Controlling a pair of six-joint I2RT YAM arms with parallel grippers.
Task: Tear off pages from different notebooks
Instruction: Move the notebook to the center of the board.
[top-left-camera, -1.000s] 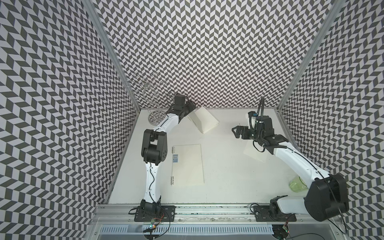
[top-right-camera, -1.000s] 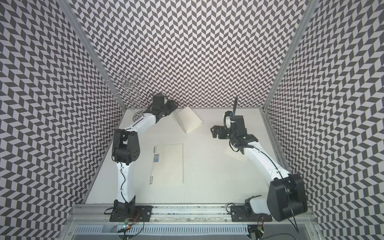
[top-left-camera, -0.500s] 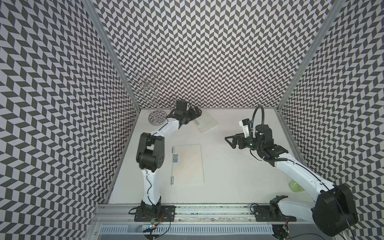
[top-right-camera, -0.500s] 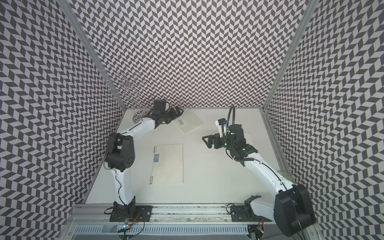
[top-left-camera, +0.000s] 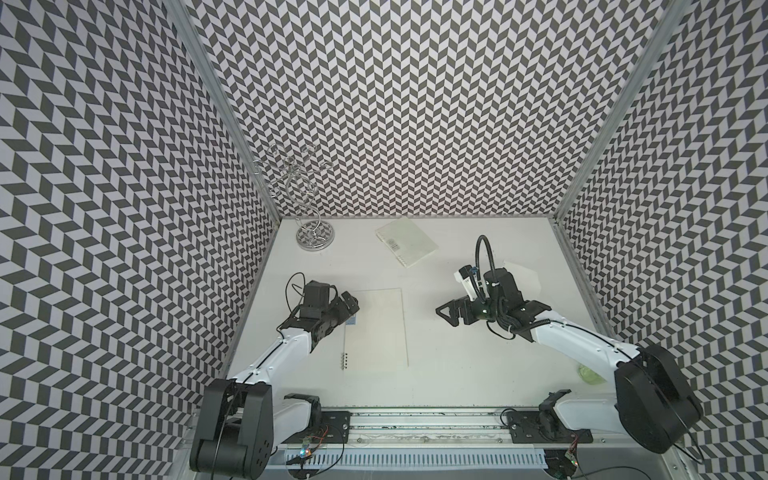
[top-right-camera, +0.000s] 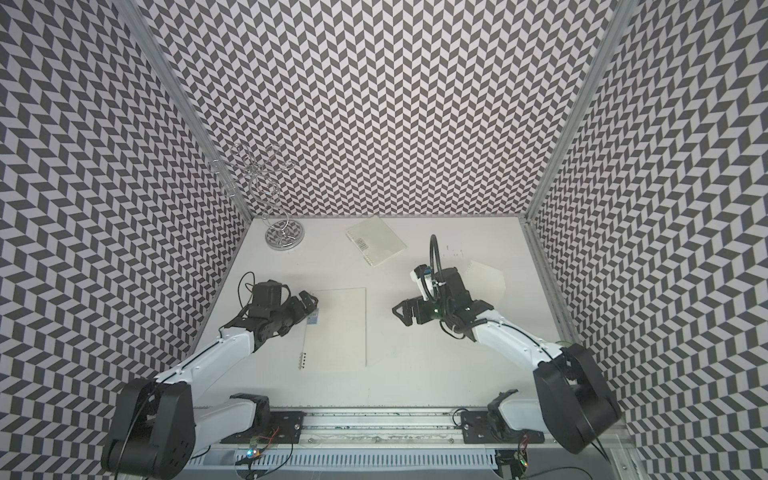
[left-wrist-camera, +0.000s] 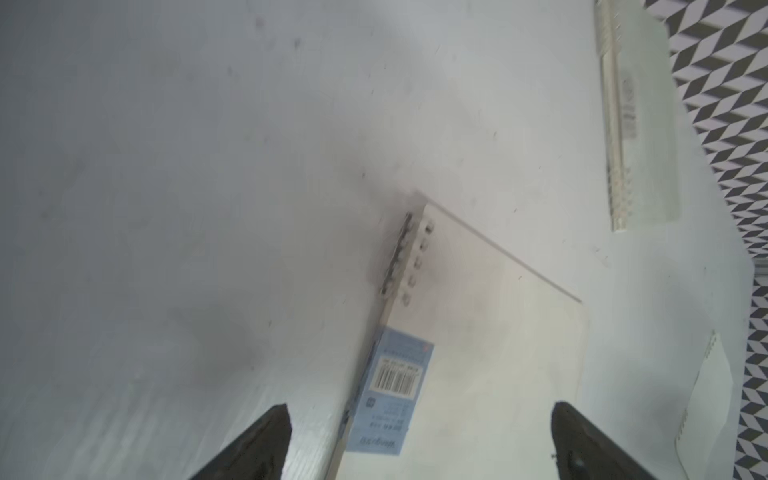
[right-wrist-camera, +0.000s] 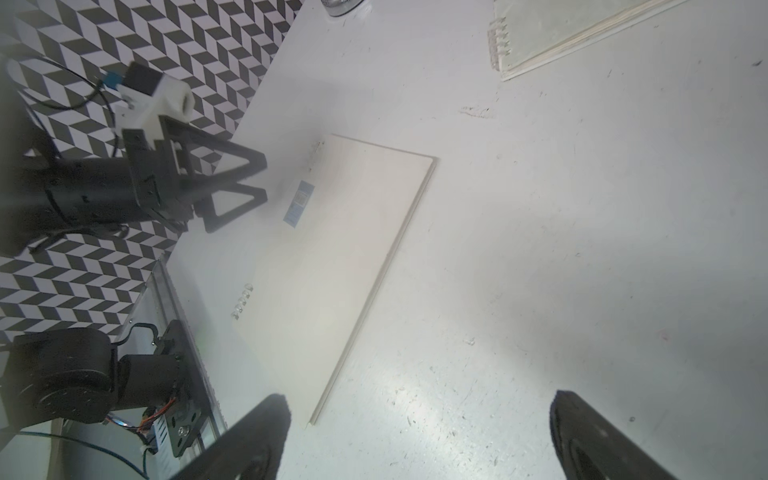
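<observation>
The larger of the notebooks (top-left-camera: 376, 328) lies closed in the middle of the table, its blue label (left-wrist-camera: 390, 390) by the ring edge. My left gripper (top-left-camera: 350, 306) hovers open over that labelled edge, with the label between its fingers in the left wrist view (left-wrist-camera: 419, 417). The smaller notebook (top-left-camera: 407, 242), with a barcode label, lies flat near the back wall. One of the pages (top-left-camera: 521, 276) lies loose at the right, behind my right arm. My right gripper (top-left-camera: 446, 322) is open and empty above bare table to the right of the larger notebook (right-wrist-camera: 332, 257).
A silver wire stand (top-left-camera: 313, 237) rises in the back left corner. A small green thing (top-left-camera: 590, 374) lies by the right wall near the front. The patterned walls close in three sides, and a rail runs along the front edge.
My left gripper opened, left the smaller notebook, which now lies flat, and drew back to the larger notebook's labelled edge. My right gripper swung left toward the table's middle.
</observation>
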